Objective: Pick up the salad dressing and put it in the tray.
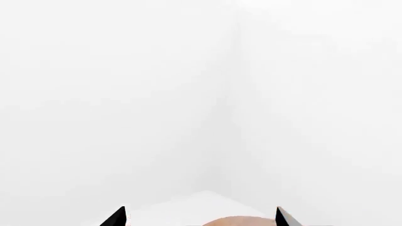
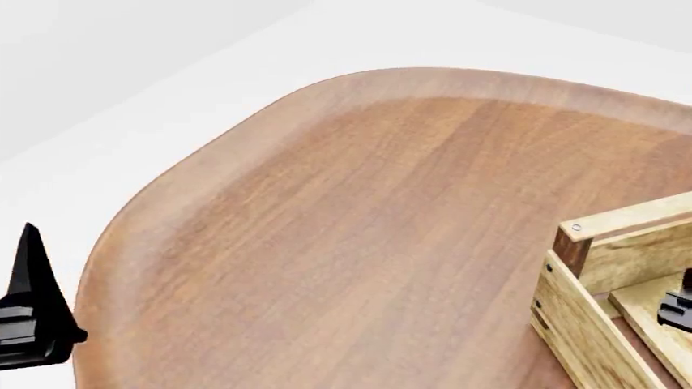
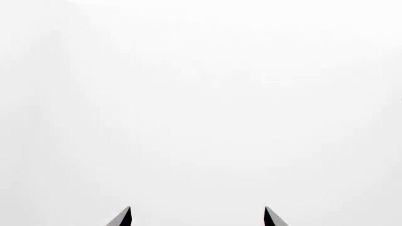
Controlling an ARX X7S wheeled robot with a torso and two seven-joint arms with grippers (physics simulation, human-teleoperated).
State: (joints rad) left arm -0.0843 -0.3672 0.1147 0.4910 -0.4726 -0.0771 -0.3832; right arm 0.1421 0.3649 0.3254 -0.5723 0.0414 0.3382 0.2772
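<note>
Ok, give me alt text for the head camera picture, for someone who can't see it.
A brown wooden table with a rounded edge fills most of the view, against a white floor. At the right edge sits the corner of a light-wood tray with a dark corner post. The black left pincer shows at the left edge; no salad dressing is in view.

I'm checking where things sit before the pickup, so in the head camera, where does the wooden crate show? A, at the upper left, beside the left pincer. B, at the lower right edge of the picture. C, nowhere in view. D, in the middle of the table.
B: only a corner of the crate shows, cut off by the head view's lower right edge, while the middle of the wooden table shows bare wood.
</note>
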